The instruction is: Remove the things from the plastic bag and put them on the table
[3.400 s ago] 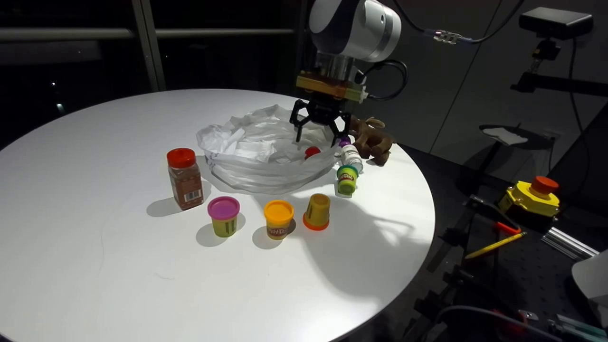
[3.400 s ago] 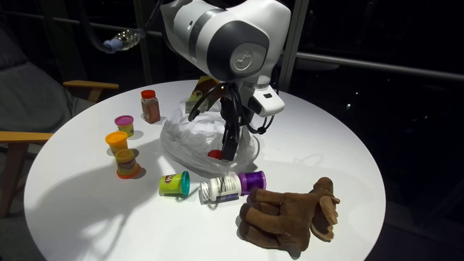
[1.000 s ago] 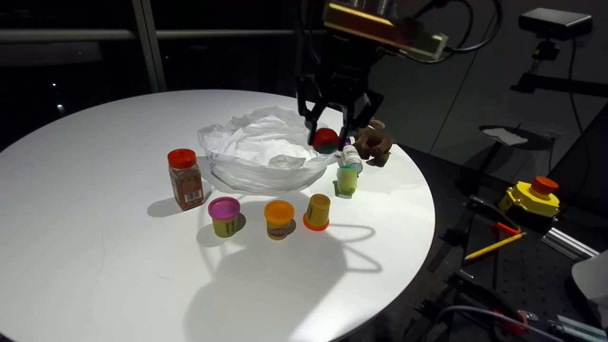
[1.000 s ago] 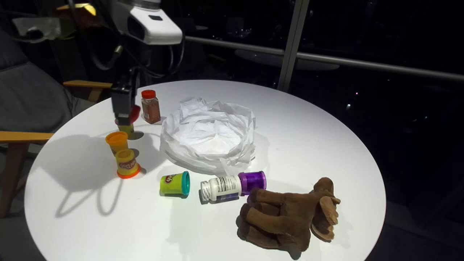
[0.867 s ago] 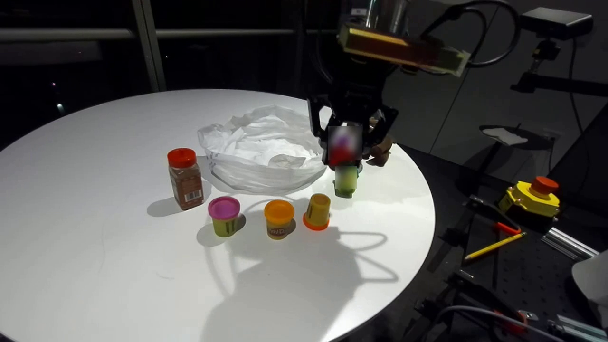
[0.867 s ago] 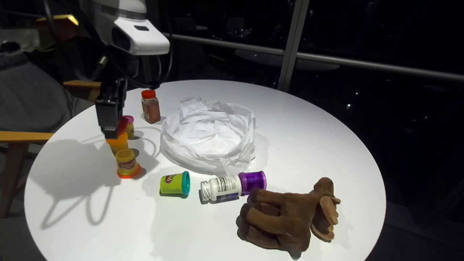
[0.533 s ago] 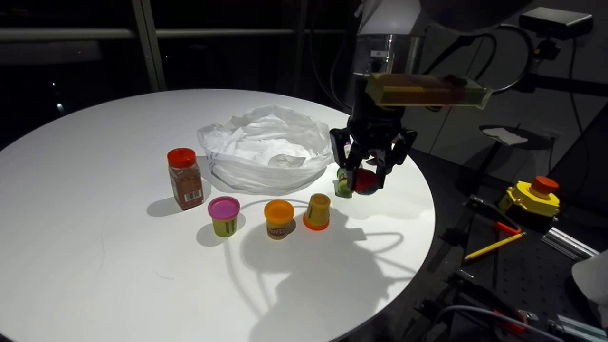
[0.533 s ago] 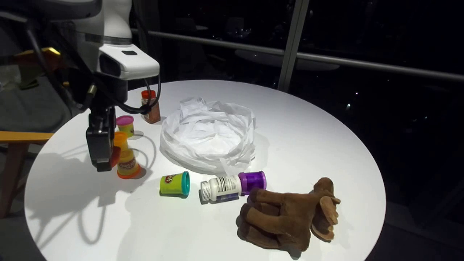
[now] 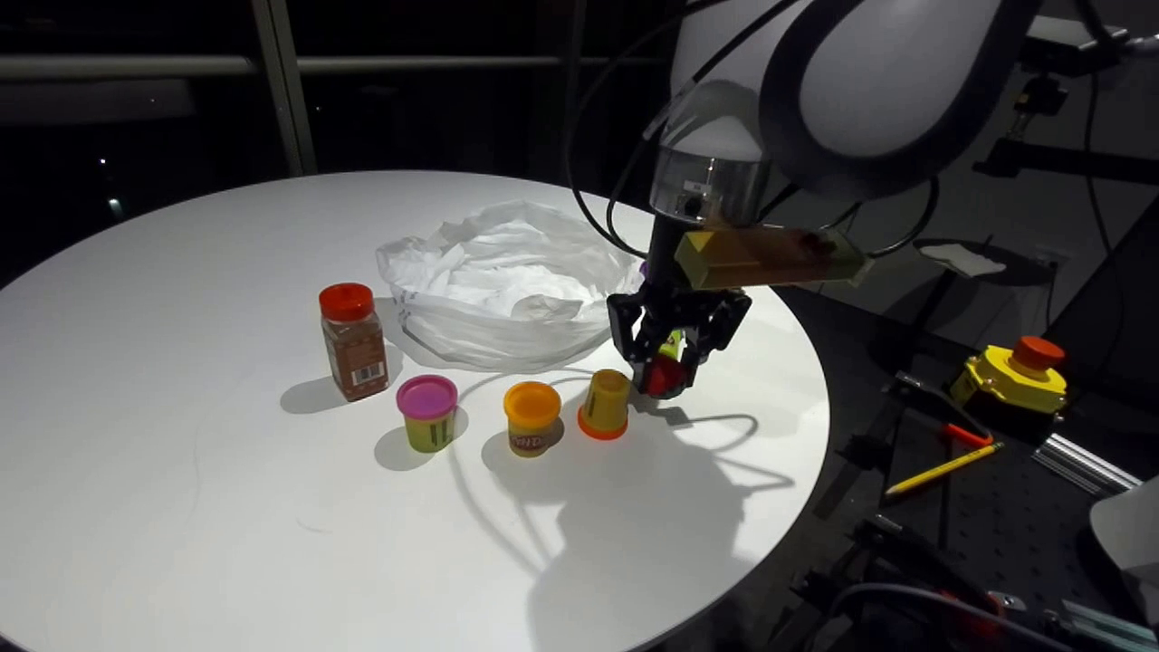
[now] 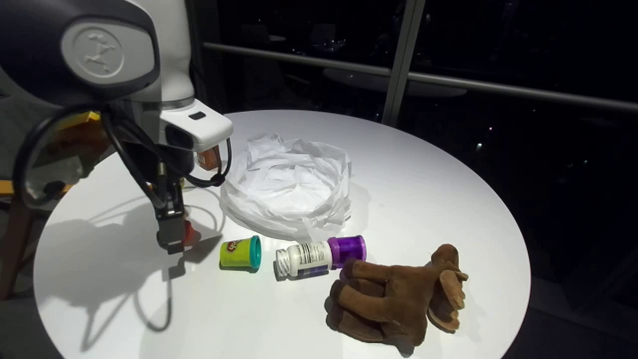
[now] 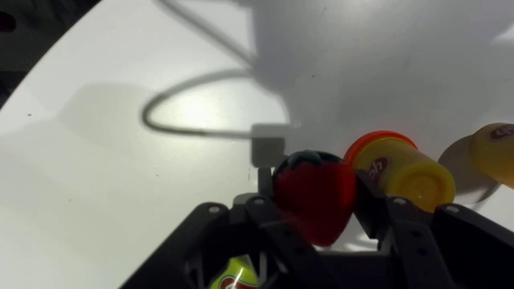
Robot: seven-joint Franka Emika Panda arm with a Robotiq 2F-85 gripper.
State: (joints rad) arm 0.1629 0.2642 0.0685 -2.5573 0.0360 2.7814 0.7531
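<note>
The gripper [image 11: 314, 176] is grasping a red strawberry-like piece [image 11: 315, 202] with a dark green top, its fingers pressing from both sides. The piece is hanging outside the plastic bag [image 9: 507, 340], over the bench [image 9: 226, 516], just beside an upturned yellow tub [image 11: 405, 168] that is standing on its orange lid. Whether a finger is touching that tub cannot be told.

The setting-down step appears to be in hand: for this piece, the taking-out is looking finished. A fingertip's shadow [image 11: 268, 148] is falling close by its tip, so the piece is probably hovering just above the surface.

The task is seemingly running well along. An orange-lidded tub [image 9: 531, 407], a pink-lidded tub [image 9: 427, 412] and a red-lidded jar [image 9: 353, 349] are standing on the bench, while a teal-lidded tub [image 10: 238, 253], a white bottle [image 10: 309, 257], a purple container [image 10: 347, 251] and a brown plush animal [image 10: 398, 299] are lying there. Crumpled plastic is showing within the bag's mouth; whether anything is hiding under its folds cannot be told.

The next move is calling for a short, straight descent until the piece is resting on the bench, then a gentle parting of the fingers and a vertical retreat, since sideways drift would be risking a knock to the upturned tub.
</note>
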